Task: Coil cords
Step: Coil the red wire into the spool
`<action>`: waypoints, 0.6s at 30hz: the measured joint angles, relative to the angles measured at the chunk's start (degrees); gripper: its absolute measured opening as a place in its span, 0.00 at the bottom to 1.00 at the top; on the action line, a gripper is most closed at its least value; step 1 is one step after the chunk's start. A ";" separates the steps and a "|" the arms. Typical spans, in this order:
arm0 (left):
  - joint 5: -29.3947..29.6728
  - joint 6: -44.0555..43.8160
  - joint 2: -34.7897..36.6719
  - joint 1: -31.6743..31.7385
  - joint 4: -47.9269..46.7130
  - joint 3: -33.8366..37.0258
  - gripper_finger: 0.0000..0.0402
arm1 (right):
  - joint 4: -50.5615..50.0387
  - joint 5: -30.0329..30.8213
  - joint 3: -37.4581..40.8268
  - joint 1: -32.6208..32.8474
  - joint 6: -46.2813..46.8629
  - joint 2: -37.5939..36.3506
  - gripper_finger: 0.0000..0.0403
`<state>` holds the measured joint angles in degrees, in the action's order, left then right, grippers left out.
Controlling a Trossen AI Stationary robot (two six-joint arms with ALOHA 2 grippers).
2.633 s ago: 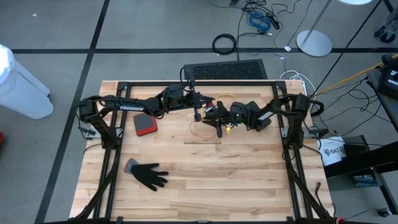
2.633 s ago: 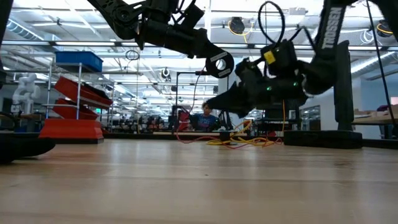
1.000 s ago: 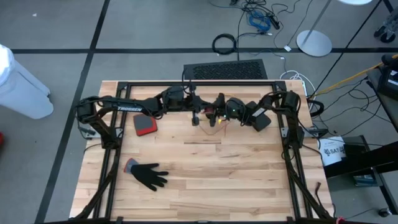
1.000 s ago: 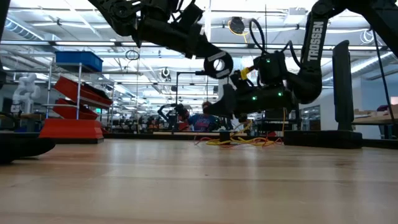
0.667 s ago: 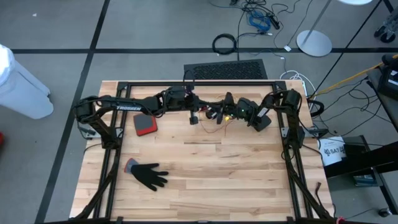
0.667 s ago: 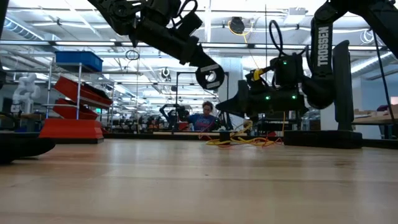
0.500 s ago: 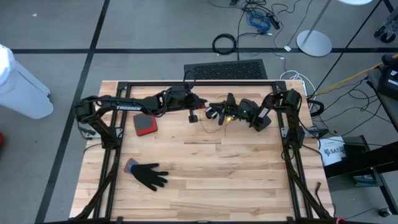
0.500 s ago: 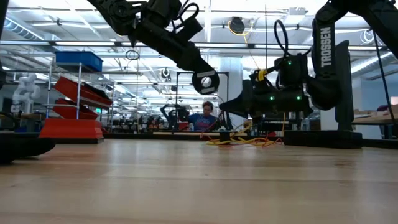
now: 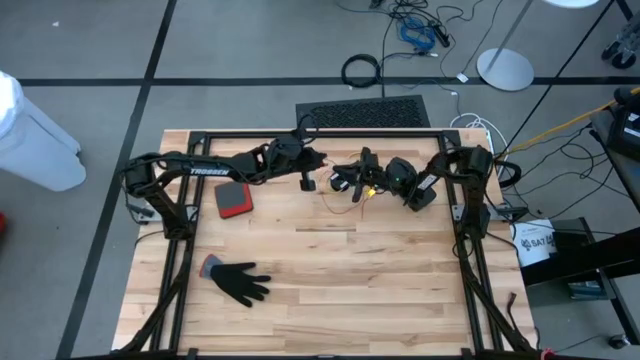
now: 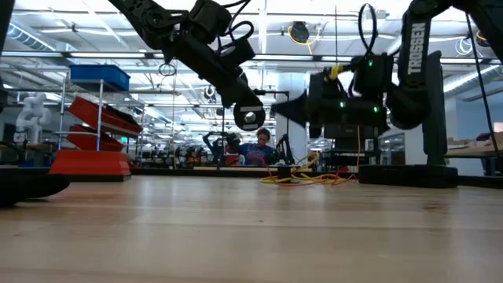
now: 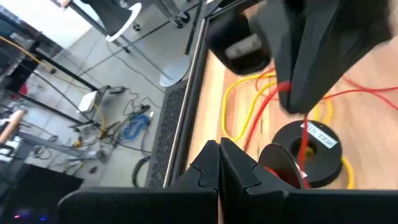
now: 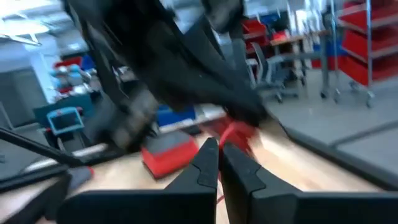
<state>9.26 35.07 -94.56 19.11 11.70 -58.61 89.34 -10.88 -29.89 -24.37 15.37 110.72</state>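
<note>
A thin red-orange cord (image 11: 303, 138) hangs from my right gripper (image 11: 287, 92) onto a black round spool (image 11: 311, 155) that sits on the table. Loops of yellow cord (image 11: 239, 102) lie on the wood around the spool. From above, the red-orange cord shows as a faint loop (image 9: 332, 206) below the two grippers. My left gripper (image 9: 306, 183) is shut just left of my right gripper (image 9: 343, 184), above the table's far middle. I cannot tell whether the left fingers (image 11: 205, 171) touch a strand. A black cord shows on the floor. My right gripper pinches the red-orange cord (image 11: 285, 87) between its two shut fingertips, coming about level from the table's right side. The cord hangs slack below the tips, and its lower part lies on the spool and the table.
A black glove (image 9: 238, 281) lies near left and a red pad (image 9: 232, 201) lies left of the grippers. A dark mat (image 9: 365, 113) lies beyond the far edge. Black frame rails (image 9: 180, 250) run along both sides. Bare wood fills the near half.
My right gripper has risen and tipped its fingers up to about level, closing on the cord. My left gripper has sunk, gone toward the table's left edge and rolled at the wrist. It stayed shut.
</note>
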 joint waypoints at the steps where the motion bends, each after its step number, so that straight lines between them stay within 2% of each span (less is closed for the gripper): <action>1: 0.80 0.27 -0.43 -0.03 0.66 0.00 0.00 | -0.59 -0.04 -0.34 0.34 -0.33 -0.99 0.00; 4: 3.04 0.43 -1.75 0.01 3.70 0.00 0.00 | -6.32 -0.13 -1.52 1.47 -2.13 -3.98 0.00; 11: 2.73 -1.43 -3.70 -0.13 12.76 -0.02 0.00 | -17.40 1.45 -5.91 4.52 -7.48 -7.37 0.00; 18: 2.21 -4.90 -3.70 -0.52 19.06 -0.02 0.00 | -16.82 7.10 -7.12 6.25 -11.06 -7.37 0.00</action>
<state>11.46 30.17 -98.26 18.59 30.75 -58.63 72.52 -3.79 -37.01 -18.12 4.30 103.35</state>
